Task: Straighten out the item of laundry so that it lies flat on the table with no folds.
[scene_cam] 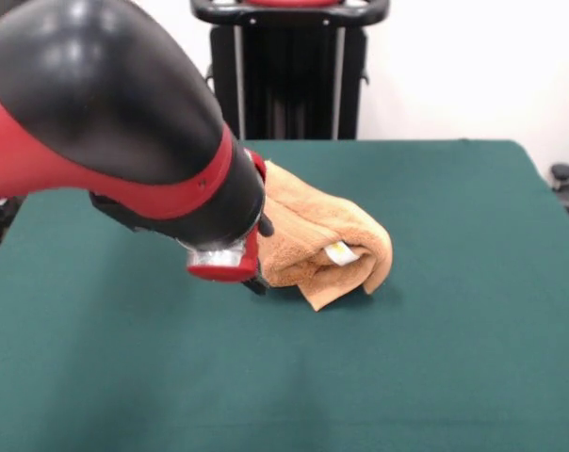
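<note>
The orange-tan towel (327,240) lies bunched and folded over on itself near the middle of the dark green table (435,358). Its small white tag with yellow print (341,252) shows in a fold on the near side. My red and black arm (105,113) reaches in from the upper left and covers the towel's left part. The gripper (257,283) shows only as two dark tips, spread apart, at the arm's red end, right at the towel's left edge. It is not holding the cloth.
The robot's black pedestal (289,66) stands behind the table's far edge. A dark chair base (565,179) sits past the table's right edge. Green table top extends in front of and to the right of the towel.
</note>
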